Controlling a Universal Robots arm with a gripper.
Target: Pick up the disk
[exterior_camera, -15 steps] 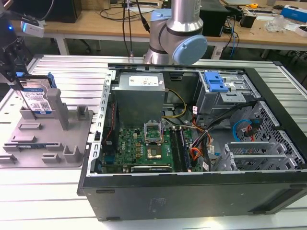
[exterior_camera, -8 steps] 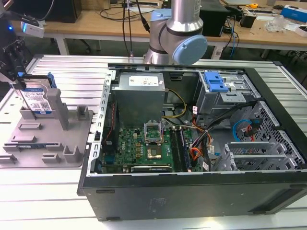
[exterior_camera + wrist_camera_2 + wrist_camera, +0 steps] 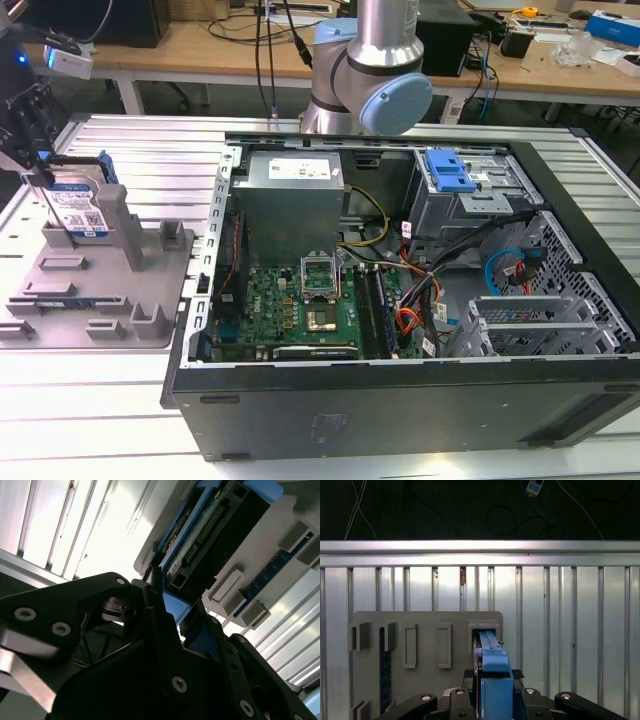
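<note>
- Right now the gripper (image 3: 45,180) sits at the far edge of the exterior view's left, above the back corner of the grey tray (image 3: 100,290).
- Its fingers are closed against the blue rails of the disk (image 3: 78,208), one on each side, so it has hold of the disk.
- The disk stands upright on its edge, label facing the camera in the exterior view, its lower end between the tray's upright posts at the back of the tray.
- Whether its lower edge touches the tray or hangs just above it, I cannot tell.
- In the first wrist view the disk (image 3: 492,672) shows edge-on as a blue strip running from the gripper (image 3: 492,697) down toward a slot in the tray (image 3: 427,620).
- In the second wrist view the black fingers (image 3: 165,625) press on the blue rail, with the disk (image 3: 210,535) reaching away toward the tray (image 3: 280,520).
- An open computer case (image 3: 400,300) lies on the ribbed metal table (image 3: 90,420), just beside the tray, on the exterior view's right.
- The arm's base (image 3: 365,70) rises behind the case.
</note>
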